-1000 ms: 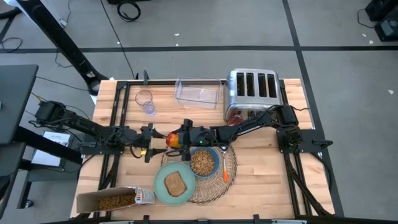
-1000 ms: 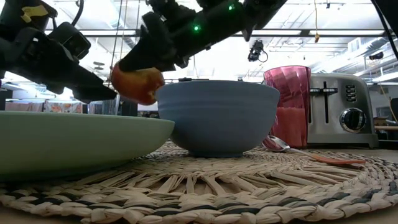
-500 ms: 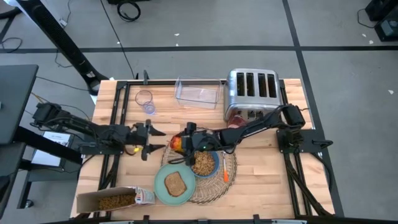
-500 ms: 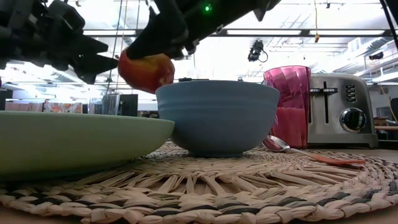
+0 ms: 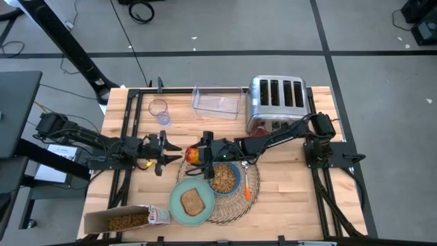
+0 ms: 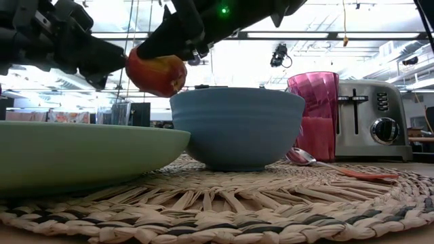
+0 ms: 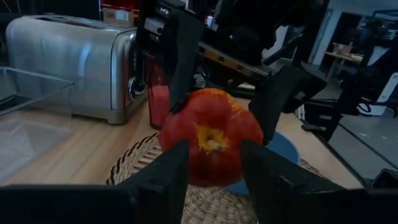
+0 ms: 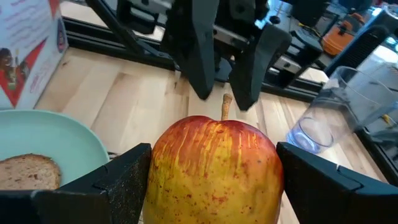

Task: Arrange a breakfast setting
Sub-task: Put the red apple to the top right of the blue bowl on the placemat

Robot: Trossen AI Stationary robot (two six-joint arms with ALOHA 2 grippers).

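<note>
- right end effector [image 5: 198, 156] clamped on the orange-red fruit [image 5: 194, 155], fingers on both its sides, holding it in the air just off the wicker placemat [image 5: 254, 179] edge at 10 o'clock
- left end effector [image 5: 171, 151] at 9 o'clock of the fruit, facing it, fingers part open and clear of it; in the left wrist view its two fingers frame the fruit without touching
- blue bowl [image 5: 224, 178], filled with cereal, sits on the placemat at 4 o'clock from the fruit; in the low view the fruit hangs above the bowl's rim level
- green plate [image 5: 191, 202] with a bread slice [image 5: 192, 201] at 6 o'clock of the fruit, overlapping the mat
- orange-handled spoon [image 5: 246, 188] at 3 o'clock of the bowl, on the mat
- dark red cup [image 6: 314, 115] in front of the toaster [image 5: 276, 97], under the right arm
- around: clear glass [image 5: 159, 110] and clear container [image 5: 219, 100] at tabletop far edge, cereal box [image 5: 125, 219] lying at near-left corner
</note>
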